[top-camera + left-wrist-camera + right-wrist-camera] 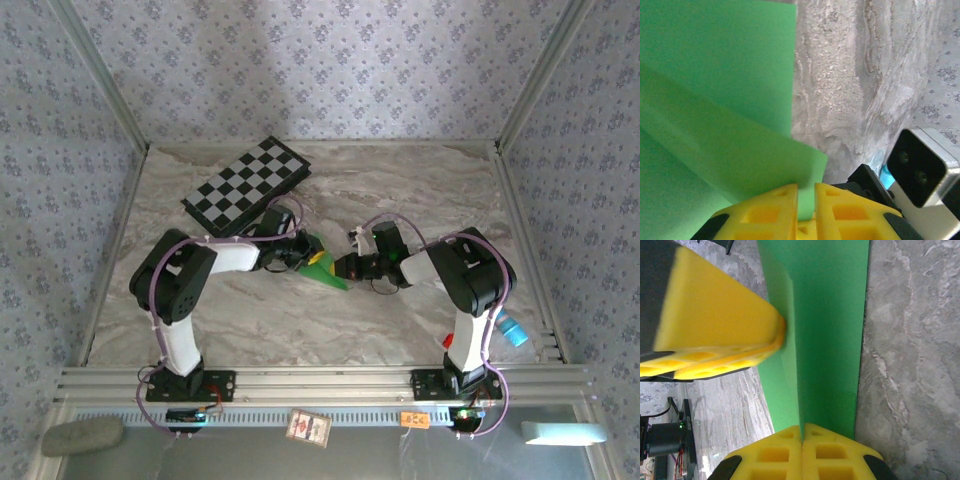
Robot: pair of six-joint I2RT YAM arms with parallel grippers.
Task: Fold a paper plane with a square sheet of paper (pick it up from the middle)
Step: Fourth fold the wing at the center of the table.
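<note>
From above, the paper plane (pixel 326 268) is at the middle of the surface (pixel 420 190), nearer than the checkered board (pixel 245 185), between the left tool (pixel 303 254) and the right tool (pixel 347 268). In the left wrist view, the left tool's jaws stand almost together at a green edge. In the right wrist view, the right tool's jaws are closed on the folded paper.

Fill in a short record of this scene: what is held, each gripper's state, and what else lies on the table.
object: paper plane, bright green, folded and creased
left gripper: slightly open at the paper's edge
right gripper: shut on the paper's fold
table: marbled grey
also there: checkered board, far left, apart from the paper
</note>
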